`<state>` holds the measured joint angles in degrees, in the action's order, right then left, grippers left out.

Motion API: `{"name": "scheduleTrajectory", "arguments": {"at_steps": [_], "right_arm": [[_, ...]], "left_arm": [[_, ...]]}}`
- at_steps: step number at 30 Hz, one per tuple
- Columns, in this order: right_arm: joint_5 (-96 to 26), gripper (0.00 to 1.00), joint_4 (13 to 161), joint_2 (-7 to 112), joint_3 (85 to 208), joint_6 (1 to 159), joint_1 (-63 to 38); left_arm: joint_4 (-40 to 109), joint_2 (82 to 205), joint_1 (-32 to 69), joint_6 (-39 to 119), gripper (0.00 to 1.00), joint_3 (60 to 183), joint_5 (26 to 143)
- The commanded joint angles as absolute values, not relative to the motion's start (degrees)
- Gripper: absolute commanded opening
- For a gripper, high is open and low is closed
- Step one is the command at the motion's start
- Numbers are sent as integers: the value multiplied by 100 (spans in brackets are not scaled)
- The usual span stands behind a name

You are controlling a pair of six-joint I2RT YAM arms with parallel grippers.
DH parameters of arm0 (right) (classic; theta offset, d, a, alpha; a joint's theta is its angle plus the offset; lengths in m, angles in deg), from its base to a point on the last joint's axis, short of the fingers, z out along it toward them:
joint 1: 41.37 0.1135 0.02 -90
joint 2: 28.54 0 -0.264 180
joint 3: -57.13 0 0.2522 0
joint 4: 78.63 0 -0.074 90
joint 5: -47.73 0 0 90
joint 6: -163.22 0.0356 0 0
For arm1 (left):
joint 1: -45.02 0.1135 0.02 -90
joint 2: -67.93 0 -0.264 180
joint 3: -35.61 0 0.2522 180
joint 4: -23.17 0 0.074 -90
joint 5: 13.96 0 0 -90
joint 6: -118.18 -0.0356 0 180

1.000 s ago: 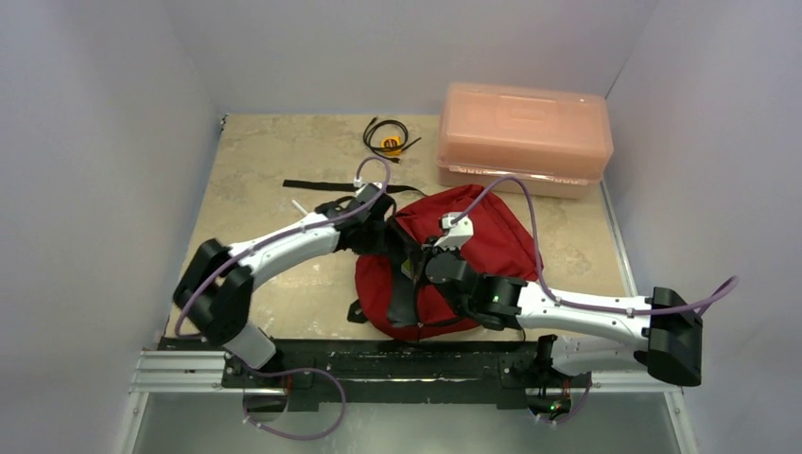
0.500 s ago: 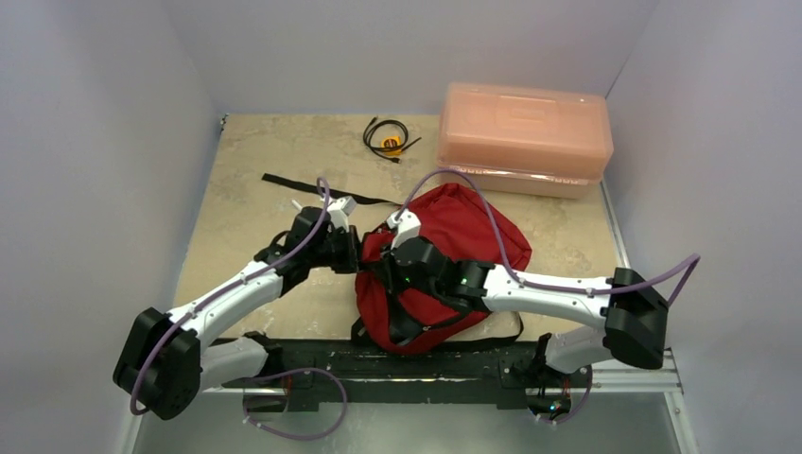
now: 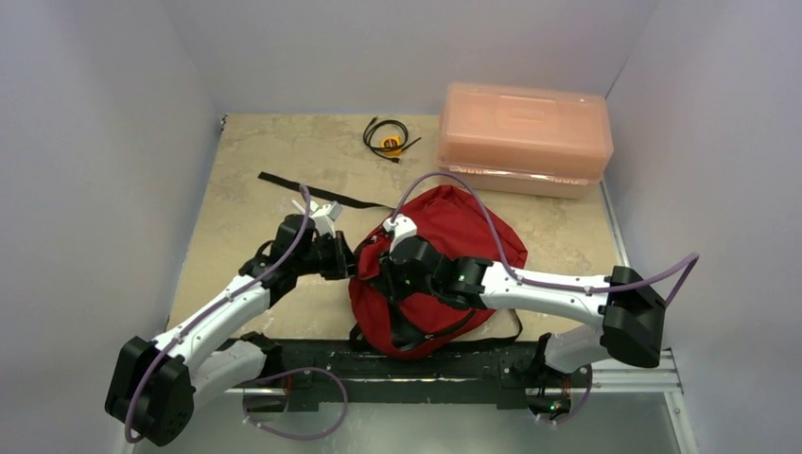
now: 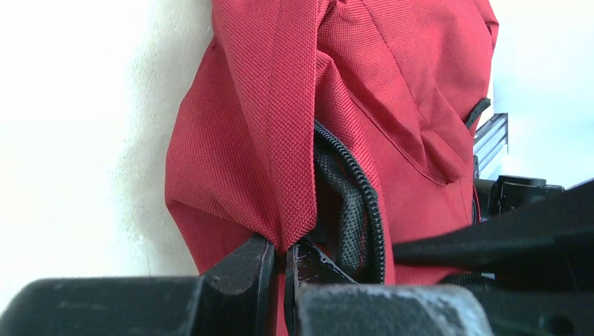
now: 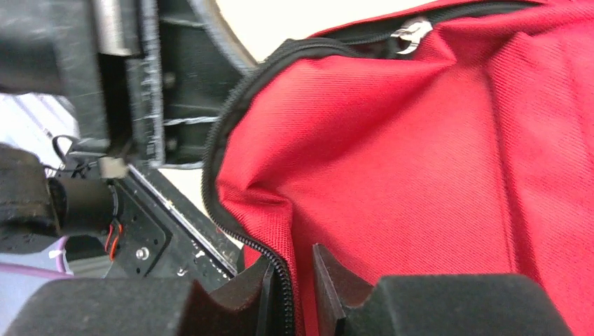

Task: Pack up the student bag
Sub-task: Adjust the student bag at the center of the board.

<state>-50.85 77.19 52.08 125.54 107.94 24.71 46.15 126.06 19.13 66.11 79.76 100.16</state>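
Note:
The student bag [image 3: 463, 227], dark red with black zippers, lies in the middle of the table near the arms' bases. My left gripper [image 3: 348, 257] is at its left edge. In the left wrist view this gripper [image 4: 284, 255] is shut on a fold of the bag's red fabric [image 4: 392, 91], beside the black zipper [image 4: 357, 182]. My right gripper [image 3: 383, 274] lies over the bag's left part. In the right wrist view its jaws [image 5: 291, 269] stand apart around the zippered edge [image 5: 224, 133] of the red fabric [image 5: 420, 154], with a gap at the right finger.
A pink translucent box [image 3: 523, 137] stands at the back right. A coiled black cable [image 3: 388, 137] lies left of it. A black strap [image 3: 293, 184] trails over the table behind the left gripper. The black mounting rail [image 3: 407, 364] runs along the near edge.
Both grippers have moved left and nearer, and the bag's left side has followed. The right gripper's jaws, shut before, have come apart. The left gripper stays shut on the fabric.

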Motion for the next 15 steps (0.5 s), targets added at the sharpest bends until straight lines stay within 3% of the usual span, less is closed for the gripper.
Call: {"name": "scheduleTrajectory", "arguments": {"at_steps": [1, 3, 5, 10, 13, 15], "right_arm": [[-5771, 21, 7678, 4805, 12342, 11201, 2463], [-5629, 11, 8075, 4499, 12099, 11405, 2421], [-5456, 2, 8628, 4130, 11763, 11735, 2363], [-5470, 0, 9498, 3687, 11216, 12336, 2358], [-5474, 0, 9553, 3733, 11229, 12308, 2358], [-5489, 0, 9565, 3767, 11250, 12243, 2357]], "left_arm": [[5043, 12242, 1944, 6499, 0, 8145, 10069], [5265, 12164, 1944, 6434, 0, 8151, 9911], [5462, 12137, 1945, 6471, 9, 8130, 9697], [5730, 11825, 1936, 7084, 44, 7904, 9716], [6074, 11141, 1875, 7697, 77, 7686, 9658], [6642, 10718, 1801, 8136, 87, 7709, 9400]]}}
